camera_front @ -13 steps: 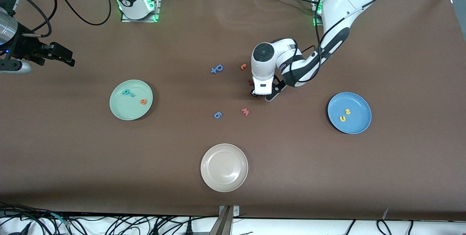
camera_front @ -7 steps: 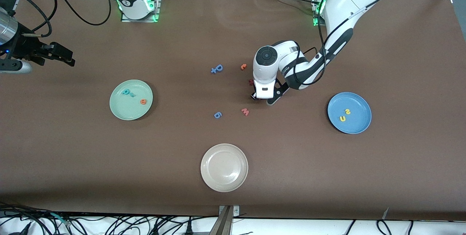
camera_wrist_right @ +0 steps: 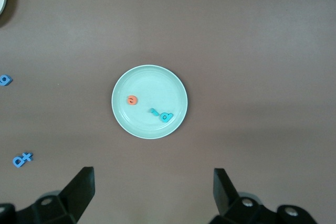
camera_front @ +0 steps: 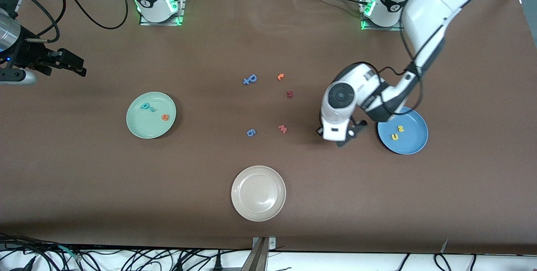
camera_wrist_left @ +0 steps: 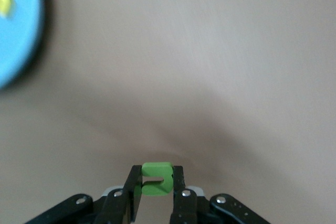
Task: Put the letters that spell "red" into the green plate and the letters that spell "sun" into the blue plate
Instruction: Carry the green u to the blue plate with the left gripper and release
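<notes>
The right gripper (camera_wrist_right: pixel 152 195) waits wide open above the green plate (camera_front: pixel 138 126). The left gripper (camera_wrist_left: pixel 156 199), clamped on the green arch letter (camera_wrist_left: pixel 156 178), hangs just short of the blue plate (camera_front: pixel 413 143) (toward its own arm's end).

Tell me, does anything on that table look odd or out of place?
Nothing stands out. Spare letters lie flat on the table, the plates sit level, and the left tool grips a green letter squarely.
</notes>
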